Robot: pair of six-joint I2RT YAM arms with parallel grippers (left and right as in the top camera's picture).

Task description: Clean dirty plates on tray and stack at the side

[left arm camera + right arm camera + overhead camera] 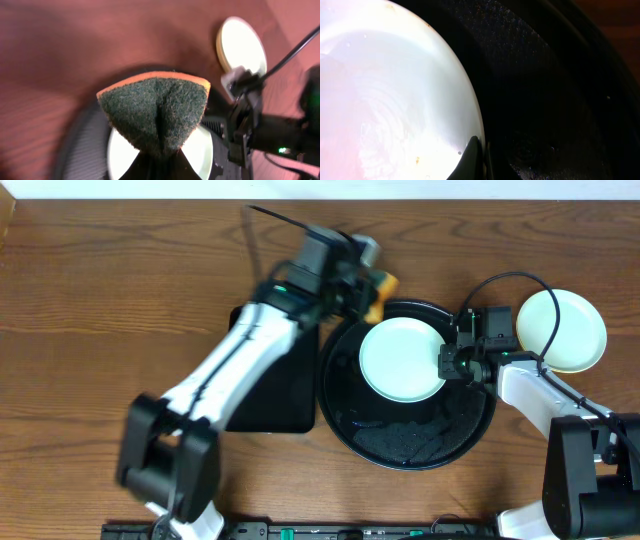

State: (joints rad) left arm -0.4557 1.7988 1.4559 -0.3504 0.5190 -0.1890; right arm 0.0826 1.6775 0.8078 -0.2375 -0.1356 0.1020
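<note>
A pale mint-white plate lies in the round black tray. My right gripper is shut on the plate's right rim. In the right wrist view its finger pinches the rim of the plate, which has a tiny brown speck near the finger. My left gripper is shut on an orange sponge with a green scouring face, just above the tray's far rim. In the left wrist view the sponge hangs over the plate. A pale yellow plate sits on the table to the right.
A smaller rectangular black tray lies left of the round tray, under my left arm. The side plate also shows in the left wrist view, behind my right arm. Wet specks cover the tray floor.
</note>
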